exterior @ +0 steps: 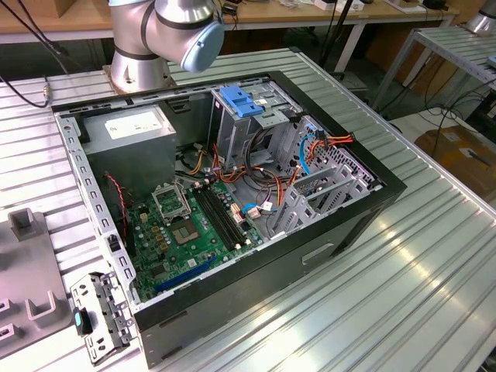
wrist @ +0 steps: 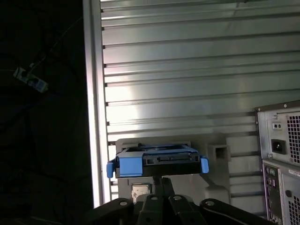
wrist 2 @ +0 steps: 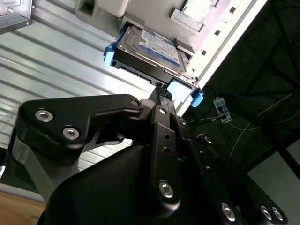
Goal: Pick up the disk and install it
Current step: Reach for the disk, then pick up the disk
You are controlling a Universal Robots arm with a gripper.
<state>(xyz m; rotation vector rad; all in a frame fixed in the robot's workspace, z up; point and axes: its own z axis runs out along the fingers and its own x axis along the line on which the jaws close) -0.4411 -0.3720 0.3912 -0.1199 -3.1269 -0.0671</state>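
Fingers (wrist: pixel 164 181), seemingly clenched on nothing, point at disk (wrist: pixel 157 161) resting in grey holder (wrist: pixel 218 152).

Disk (wrist: pixel 159 161): lower edge was hidden behind the gripper (wrist: pixel 164 182). Robot arm (exterior: pixel 167 31): upper part was cut off in the exterior view.

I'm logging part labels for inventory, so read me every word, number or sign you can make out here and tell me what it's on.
No text can be read here.
On the disk: white and blue label, print too small to read.
On the power-supply box: white sticker, print too small to read.
On the motherboard: markings too small to read.
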